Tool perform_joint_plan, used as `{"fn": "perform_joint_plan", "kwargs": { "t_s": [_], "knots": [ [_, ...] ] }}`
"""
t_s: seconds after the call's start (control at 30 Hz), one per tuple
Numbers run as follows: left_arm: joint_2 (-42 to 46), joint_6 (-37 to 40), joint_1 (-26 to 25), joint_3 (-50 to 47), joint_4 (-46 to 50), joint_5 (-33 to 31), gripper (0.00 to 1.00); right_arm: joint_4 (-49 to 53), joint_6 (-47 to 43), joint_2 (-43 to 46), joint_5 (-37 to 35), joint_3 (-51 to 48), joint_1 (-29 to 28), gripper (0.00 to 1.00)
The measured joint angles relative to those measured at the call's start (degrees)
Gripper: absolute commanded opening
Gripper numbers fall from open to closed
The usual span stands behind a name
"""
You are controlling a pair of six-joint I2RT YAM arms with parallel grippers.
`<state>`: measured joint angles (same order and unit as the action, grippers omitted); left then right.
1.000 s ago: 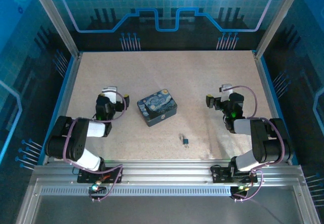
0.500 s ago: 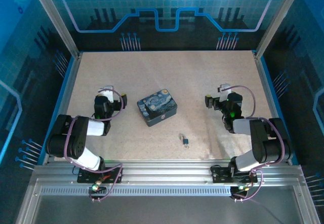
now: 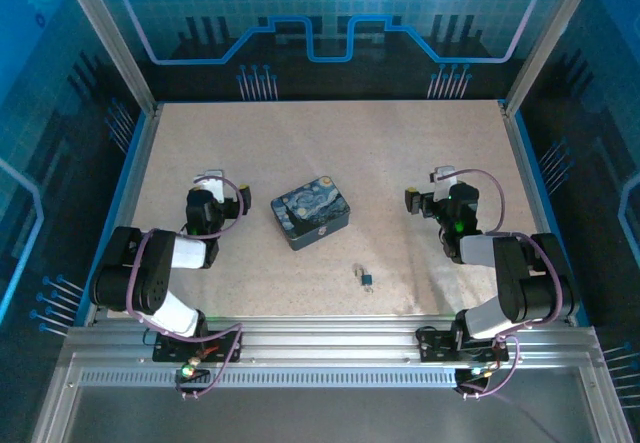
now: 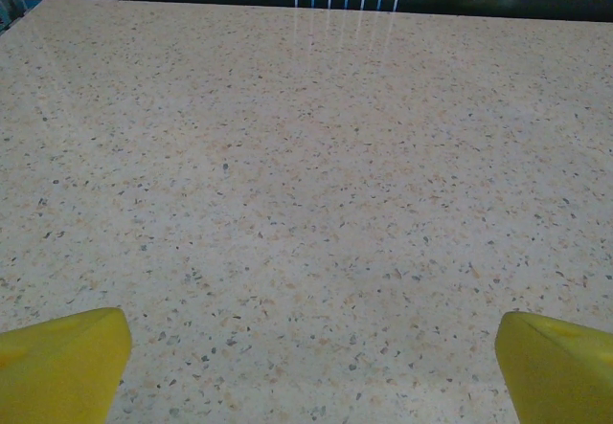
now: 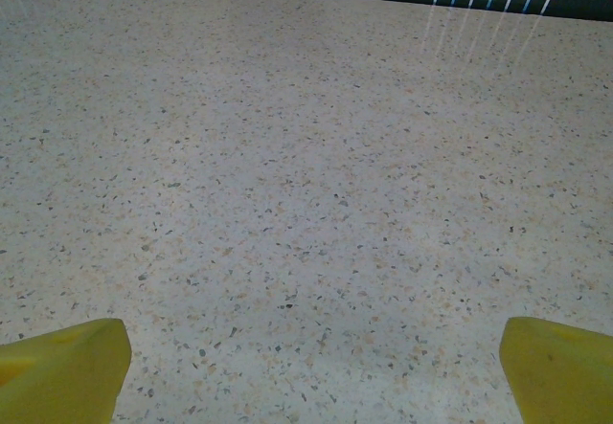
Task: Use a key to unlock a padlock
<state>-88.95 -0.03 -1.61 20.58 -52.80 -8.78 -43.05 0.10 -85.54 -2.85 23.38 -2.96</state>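
Note:
The padlock is a tiny dark bluish lock with a small silvery part, lying on the speckled table near the front centre. I cannot make out a separate key. My left gripper hovers at the left of the table, well away from the padlock. In the left wrist view its yellow fingers stand wide apart over bare tabletop, so the left gripper is open and empty. My right gripper sits to the right and behind the padlock. Its yellow fingers are also spread, leaving the right gripper open and empty.
A rectangular box printed with a blue-and-yellow starry night lies between the two arms, behind and left of the padlock. Blue-lit walls and metal posts fence the table on all sides, and an aluminium rail runs along the near edge.
The left arm shifted slightly to the left between one second ago and half a second ago, and has held still since. The padlock and box have not moved.

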Motion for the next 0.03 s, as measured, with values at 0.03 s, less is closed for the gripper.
{"fn": "perform_joint_plan", "kwargs": {
  "t_s": [0.03],
  "knots": [
    [0.0, 0.0, 0.0, 0.0, 0.0, 0.0, 0.99, 0.0, 0.0, 0.0, 0.0, 0.0, 0.0, 1.00]
  ]
}}
